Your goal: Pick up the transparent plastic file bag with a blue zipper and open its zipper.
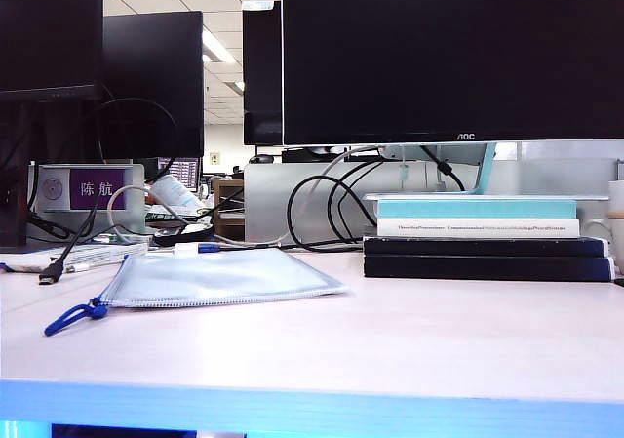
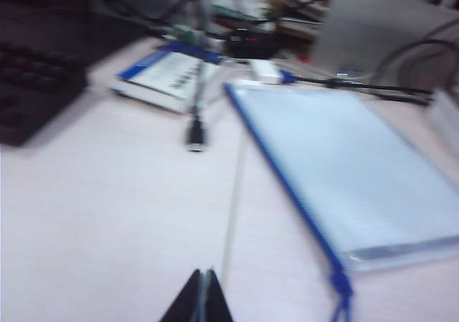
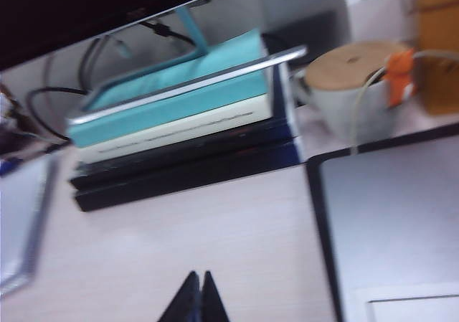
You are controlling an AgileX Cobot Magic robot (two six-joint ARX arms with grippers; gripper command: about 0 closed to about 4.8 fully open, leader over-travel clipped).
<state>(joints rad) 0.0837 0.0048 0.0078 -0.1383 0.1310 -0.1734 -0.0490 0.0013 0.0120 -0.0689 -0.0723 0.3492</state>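
Note:
The file bag (image 1: 219,277) lies flat on the pale table, left of centre in the exterior view, whitish-blue with a mesh look. Its zipper (image 1: 214,299) runs along the left edge and ends in a blue cord loop (image 1: 73,317) at the left corner. In the left wrist view the file bag (image 2: 351,171) shows its dark-blue zipper (image 2: 283,178) and the cord (image 2: 341,290). My left gripper (image 2: 204,273) is shut and empty, well short of the bag, beside the cord end. My right gripper (image 3: 199,275) is shut and empty over bare table; one corner of the bag (image 3: 21,221) shows there. Neither arm appears in the exterior view.
A stack of books (image 1: 483,238) under a monitor stand sits right of the bag. Black cables (image 1: 322,204) lie behind it, with a USB plug, a booklet (image 2: 168,78) and a keyboard (image 2: 32,85) to its left. A lidded mug (image 3: 351,85) and a dark pad (image 3: 391,221) lie by the right gripper.

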